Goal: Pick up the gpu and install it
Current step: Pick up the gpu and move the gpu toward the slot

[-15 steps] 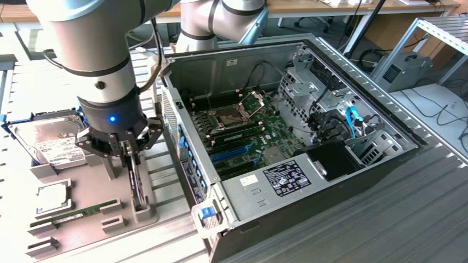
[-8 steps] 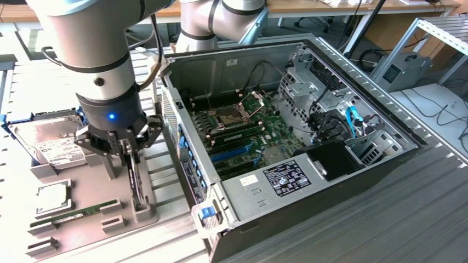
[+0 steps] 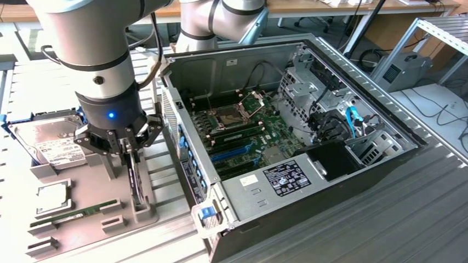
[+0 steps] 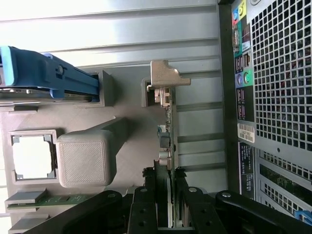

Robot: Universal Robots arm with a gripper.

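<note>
The gpu point(image 3: 133, 178) stands on edge in a slot of the grey holder tray point(image 3: 87, 186), to the exterior view's left of the open computer case point(image 3: 351, 181). In the wrist view it is a thin card point(image 4: 166, 131) seen edge-on, with its silver end bracket point(image 4: 165, 75) at the far end by a grey slot. My gripper point(image 3: 126, 152) comes straight down over the card. Its black fingers point(image 4: 146, 204) press on both faces of the near end, so the gripper point(image 4: 165, 197) is shut on the gpu. The card still rests in the holder.
The tray also holds a hard drive point(image 3: 51, 145) in a blue caddy point(image 4: 48, 75), a square processor point(image 3: 52, 198), a memory stick point(image 3: 76, 212) and a grey post point(image 4: 87, 156). The case's perforated rear wall point(image 4: 278, 73) stands close beside the card. The motherboard point(image 3: 249, 137) lies exposed inside.
</note>
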